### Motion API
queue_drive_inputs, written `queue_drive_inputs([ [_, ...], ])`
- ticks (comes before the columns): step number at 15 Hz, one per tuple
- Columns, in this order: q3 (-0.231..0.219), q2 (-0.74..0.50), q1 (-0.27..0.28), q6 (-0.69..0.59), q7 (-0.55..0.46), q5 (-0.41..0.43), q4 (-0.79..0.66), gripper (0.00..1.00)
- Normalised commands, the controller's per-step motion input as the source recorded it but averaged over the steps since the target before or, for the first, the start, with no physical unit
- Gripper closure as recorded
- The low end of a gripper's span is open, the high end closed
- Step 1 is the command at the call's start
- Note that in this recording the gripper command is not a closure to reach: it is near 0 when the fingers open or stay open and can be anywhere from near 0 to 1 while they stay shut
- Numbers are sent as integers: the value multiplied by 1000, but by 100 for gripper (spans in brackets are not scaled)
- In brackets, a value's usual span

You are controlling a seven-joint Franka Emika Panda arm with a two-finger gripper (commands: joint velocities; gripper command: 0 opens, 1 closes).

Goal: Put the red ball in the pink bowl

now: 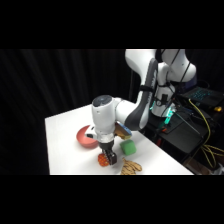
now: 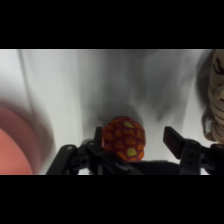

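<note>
Claw low over the red ball at the table's near edge.

In the wrist view the gripper [image 2: 136, 141] stands spread, the red ball [image 2: 124, 139] against one finger [image 2: 98, 141] and a gap to the other. Just beside lies a striped tan thing [image 1: 131, 167]. Farther back sit the pink bowl [image 1: 86, 137], the green block [image 1: 128, 147] and the white table [image 1: 62, 140].

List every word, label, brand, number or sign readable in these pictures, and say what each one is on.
None can be read.
The red ball bears only a yellow and orange patch pattern, no letters.
The pink bowl, the green block and the white arm show no print.
The striped thing at the wrist view's edge carries dark stripes only.
The equipment beside the table shows a green glow, too blurred to read.
</note>
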Motion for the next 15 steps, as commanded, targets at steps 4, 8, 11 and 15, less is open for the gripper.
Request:
queue_drive_inputs([
  [4, -46, -1, 69, 132, 37, 108, 74, 100],
  [8, -101, -136, 110, 69, 69, 51, -14, 31],
  [11, -162, -367, 152, -223, 132, -19, -78, 7],
  [15, -149, -466, 143, -493, 150, -154, -37, 5],
])
